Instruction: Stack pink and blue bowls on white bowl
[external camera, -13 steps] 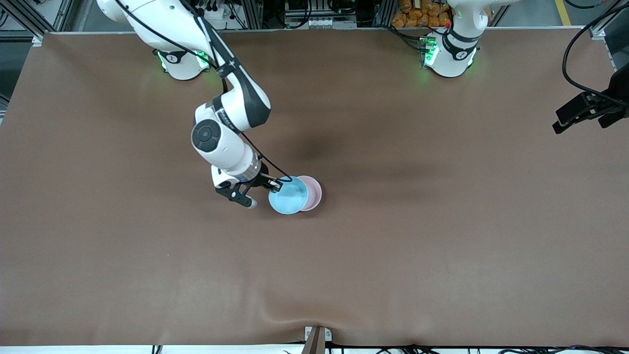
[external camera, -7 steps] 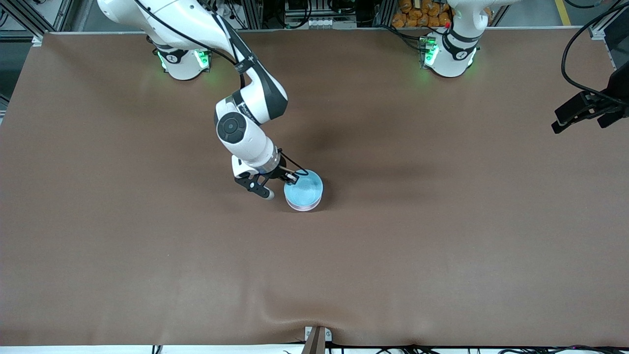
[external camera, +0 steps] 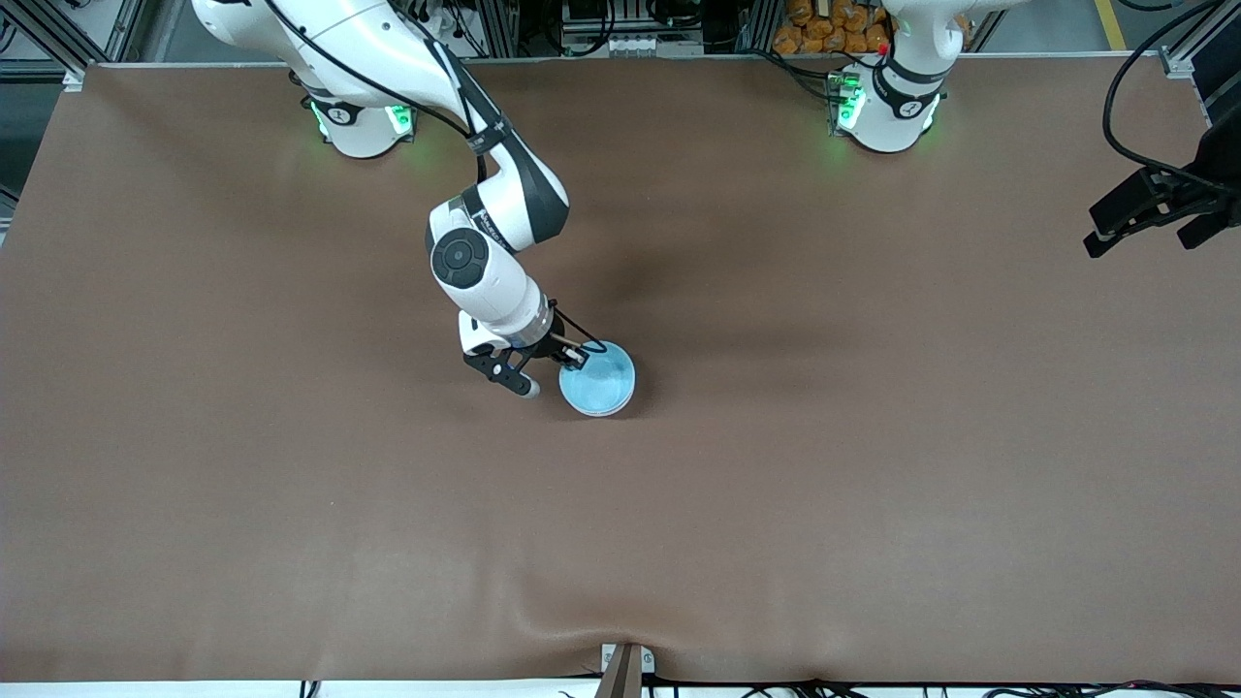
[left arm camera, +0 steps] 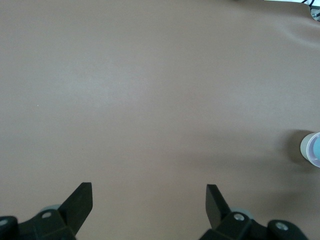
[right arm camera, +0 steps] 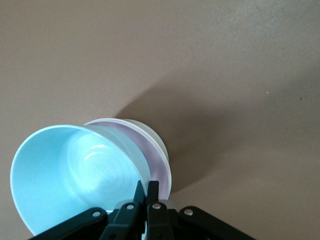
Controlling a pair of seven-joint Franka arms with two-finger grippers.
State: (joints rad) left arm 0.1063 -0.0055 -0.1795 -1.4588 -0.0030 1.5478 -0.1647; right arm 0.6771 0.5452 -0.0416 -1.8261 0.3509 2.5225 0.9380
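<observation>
My right gripper [external camera: 572, 354] is shut on the rim of the light blue bowl [external camera: 599, 381] near the table's middle. In the right wrist view the gripper [right arm camera: 146, 187] pinches that rim, and the blue bowl [right arm camera: 75, 175] sits slightly tilted in the pale pink bowl [right arm camera: 159, 165]. The pink bowl rests in the white bowl [right arm camera: 150, 134], of which only the outer wall shows. My left gripper [external camera: 1144, 208] is open and empty, waiting in the air at the left arm's end of the table. Its fingers [left arm camera: 80, 200] stand wide apart over bare table.
The brown table mat [external camera: 873, 485] has a raised wrinkle at its edge nearest the camera. The bowl stack [left arm camera: 312, 149] shows small in the left wrist view.
My right gripper has carried the blue bowl from beside the pink bowl to over it and lowered it in. The pink rim no longer shows in the front view. The left gripper shifted slightly.
</observation>
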